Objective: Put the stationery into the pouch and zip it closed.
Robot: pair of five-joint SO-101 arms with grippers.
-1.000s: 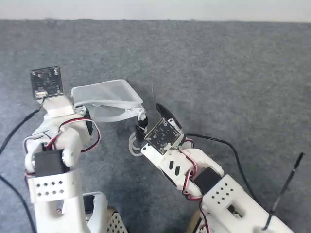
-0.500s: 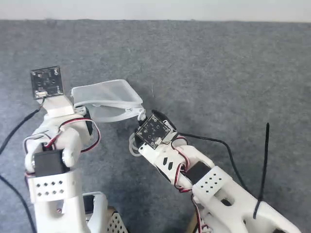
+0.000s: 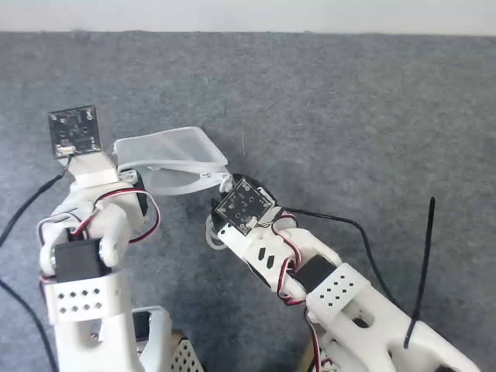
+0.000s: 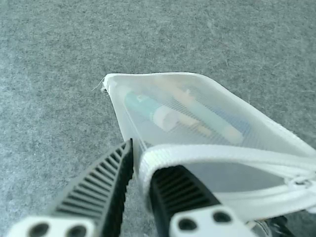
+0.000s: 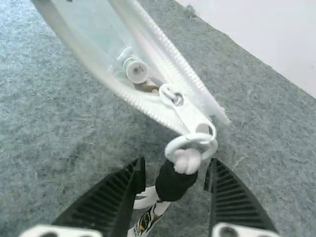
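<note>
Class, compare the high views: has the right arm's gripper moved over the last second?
Yes. The right gripper has shifted leftward in the high view, closing in on the zipper end of the pouch, which has stayed put.

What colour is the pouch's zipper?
White; the zipper shows best in the right wrist view.

The pouch (image 3: 174, 159) is hemmed in on two sides. The left gripper (image 4: 140, 148) clamps its zipper edge at the left end. The right gripper (image 5: 175, 168) stands at its zipper end, jaws spread either side of the zipper pull (image 5: 190, 118). A narrow strip of grey mat (image 3: 349, 101) runs between the arms just below the pouch. Beyond the pouch and to its right, the mat gives wide passage.
</note>
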